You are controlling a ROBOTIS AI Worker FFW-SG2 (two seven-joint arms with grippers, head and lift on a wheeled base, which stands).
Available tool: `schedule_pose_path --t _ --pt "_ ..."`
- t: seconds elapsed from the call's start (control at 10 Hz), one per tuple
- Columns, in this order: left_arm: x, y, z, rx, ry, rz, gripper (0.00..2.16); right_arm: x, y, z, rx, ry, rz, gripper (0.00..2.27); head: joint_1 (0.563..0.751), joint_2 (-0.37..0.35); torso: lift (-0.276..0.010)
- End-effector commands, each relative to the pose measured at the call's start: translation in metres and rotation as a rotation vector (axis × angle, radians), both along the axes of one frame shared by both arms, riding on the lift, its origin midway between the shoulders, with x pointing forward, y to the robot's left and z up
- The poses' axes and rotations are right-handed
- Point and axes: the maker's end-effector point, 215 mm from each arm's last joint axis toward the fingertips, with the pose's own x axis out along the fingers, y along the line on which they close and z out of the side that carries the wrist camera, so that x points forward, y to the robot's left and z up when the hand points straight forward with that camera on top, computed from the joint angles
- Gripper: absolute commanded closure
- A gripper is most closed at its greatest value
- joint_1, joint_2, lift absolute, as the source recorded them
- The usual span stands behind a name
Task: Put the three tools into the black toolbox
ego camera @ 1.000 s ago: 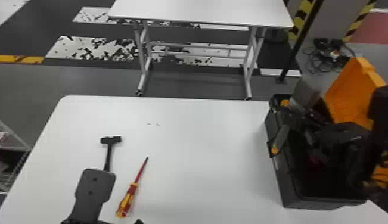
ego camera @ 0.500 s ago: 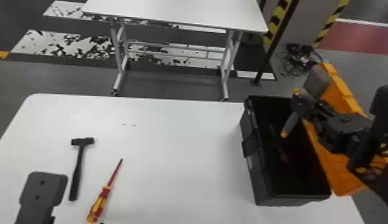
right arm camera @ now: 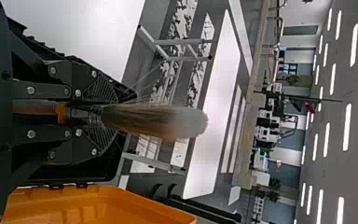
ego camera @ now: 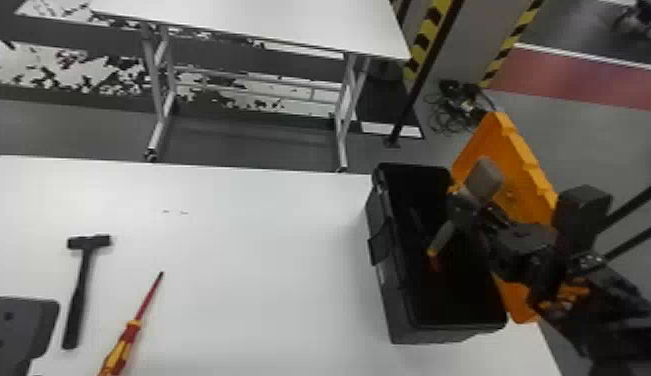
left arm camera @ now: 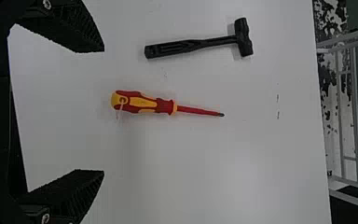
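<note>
Nearest, holding nothing with left gripper (ego camera: 19, 325), fingers wide apart above desk (ego camera: 249, 280). Lying on desk, near each other: screwdriver (ego camera: 123, 347), hammer (ego camera: 80, 287). Farther right, gripping brush (ego camera: 484, 180) over open black toolbox (ego camera: 384, 280) with right gripper (ego camera: 461, 204), fingers closed around it. Beyond desk: white table (ego camera: 279, 25).

Hazard stripes (ego camera: 431, 32) and ceiling lights (right arm camera: 347, 127) suggest an industrial hall.
</note>
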Motion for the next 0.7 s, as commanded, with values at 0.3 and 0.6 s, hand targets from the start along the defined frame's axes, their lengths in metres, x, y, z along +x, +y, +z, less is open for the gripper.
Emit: schedule_pose_path --t 0.3,0.6 --pt "0.004 -0.001 0.004 -0.020 -0.014 0.006 0.08 -0.020 0.056 -0.022 0.304 0.064 0.057 0.08 0.695 -0.223 -0.051" --pt "0.012 0.004 0.002 -0.014 -0.032 0.016 0.08 -0.050 0.153 -0.039 0.523 0.225 0.198 0.10 0.695 -0.083 -0.051"
